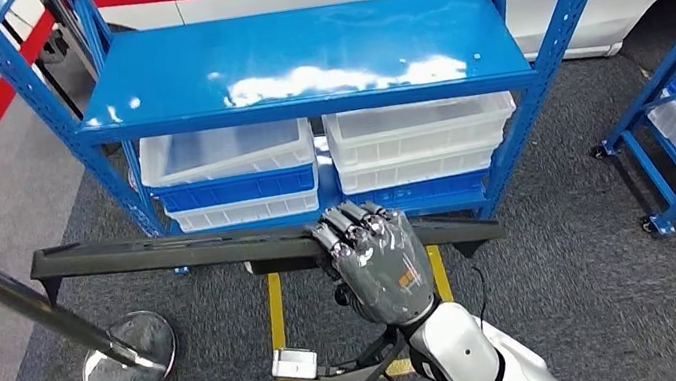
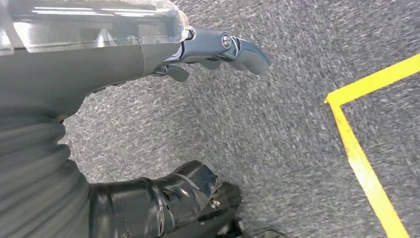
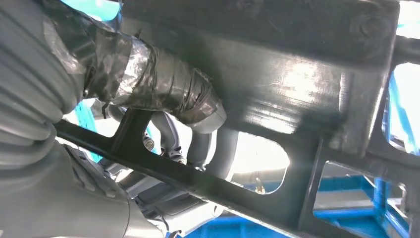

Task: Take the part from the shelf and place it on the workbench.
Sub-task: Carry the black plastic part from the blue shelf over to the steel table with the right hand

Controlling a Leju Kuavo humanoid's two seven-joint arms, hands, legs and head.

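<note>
Silver forearm and right hand point(image 1: 376, 266) rise in front of the shelf point(image 1: 299, 60), fingers curled over the part point(image 1: 171, 251), a long black bar held level, with its taped thumb point(image 3: 163, 94) pressed against the bar's ribbed underside. That bar hangs just in front of the shelf's lower tier, where white bins point(image 1: 225, 152) sit on blue ones, below the bare blue top board. Left of the shelf a chrome post point(image 1: 128, 355) stands on grey carpet. Near a yellow floor line point(image 2: 361, 163), the left hand point(image 2: 218, 49) holds nothing, fingers loosely extended.
</note>
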